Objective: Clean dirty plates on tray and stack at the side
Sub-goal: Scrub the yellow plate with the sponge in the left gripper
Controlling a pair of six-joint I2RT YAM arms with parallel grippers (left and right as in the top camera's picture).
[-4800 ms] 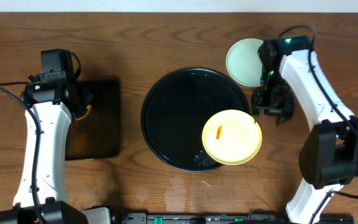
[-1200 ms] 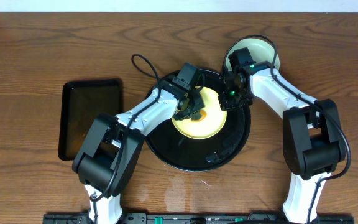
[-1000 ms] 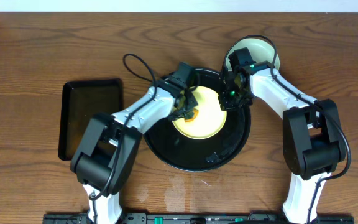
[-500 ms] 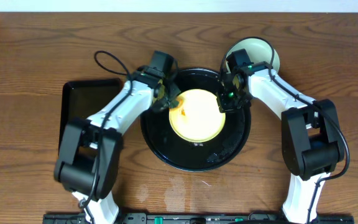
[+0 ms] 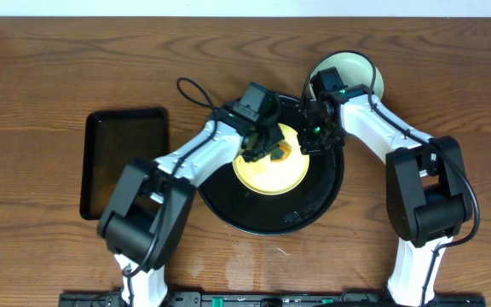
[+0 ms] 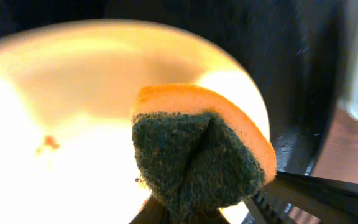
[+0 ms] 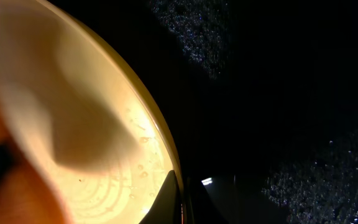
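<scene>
Sponge (image 6: 201,155) clenched in left end effector (image 5: 265,151) over yellow plate (image 5: 271,173) (orange smear (image 6: 47,144)); right end effector (image 5: 311,141) pinching rim.

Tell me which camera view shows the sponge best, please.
The left wrist view: the sponge is large in the frame, orange foam with a dark scrub side, over the yellow plate. The overhead view shows only a small spot on the plate. The right wrist view shows an orange blur that may be it.
</scene>
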